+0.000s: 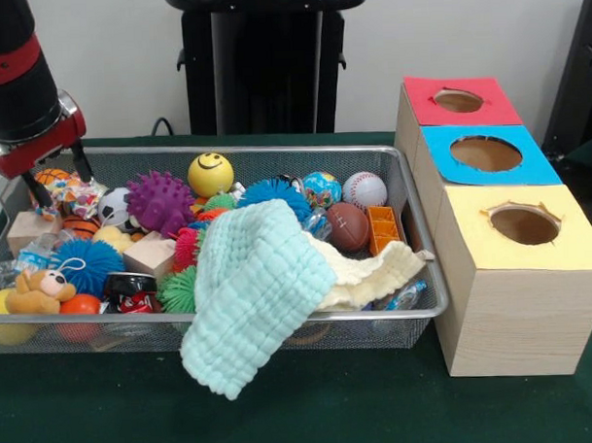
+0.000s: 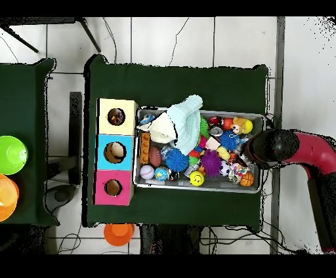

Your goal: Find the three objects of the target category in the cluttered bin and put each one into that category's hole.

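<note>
The silver wire-mesh bin is full of toys; it also shows in the overhead view. One white fabric bundle with red, blue and yellow patches lies in its far left corner, beside an orange basketball. My gripper hangs open in that corner, one dark finger on each side just above the bundle. In the overhead view the gripper is at the bin's right end, near the bundle. The yellow-surround hole tops the nearest wood-grain box. Other bundles are hidden.
A mint cloth drapes over the bin's front rim, with a cream cloth beside it. Spiky balls, a smiley ball, a baseball and wooden blocks fill the bin. Blue-surround and red-surround holes lie behind the yellow one.
</note>
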### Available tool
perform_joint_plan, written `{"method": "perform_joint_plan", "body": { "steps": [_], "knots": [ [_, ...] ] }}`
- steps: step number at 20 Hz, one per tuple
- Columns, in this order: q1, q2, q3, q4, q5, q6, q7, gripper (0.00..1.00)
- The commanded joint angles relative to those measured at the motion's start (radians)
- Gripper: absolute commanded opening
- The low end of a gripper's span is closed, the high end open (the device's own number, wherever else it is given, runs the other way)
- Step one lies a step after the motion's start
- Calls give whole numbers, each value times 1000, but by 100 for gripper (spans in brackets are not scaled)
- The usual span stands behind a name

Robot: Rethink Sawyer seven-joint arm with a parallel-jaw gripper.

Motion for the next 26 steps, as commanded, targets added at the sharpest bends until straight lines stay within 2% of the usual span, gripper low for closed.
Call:
{"method": "perform_joint_plan", "body": {
  "steps": [1, 14, 26],
  "knots": [
    [53, 52, -49, -7, -98, 3, -173, 100],
    [168, 53, -140, -58, -175, 81, -122, 100],
    [212, 54, -205, -96, -202, 113, -145, 100]
  ]
}}
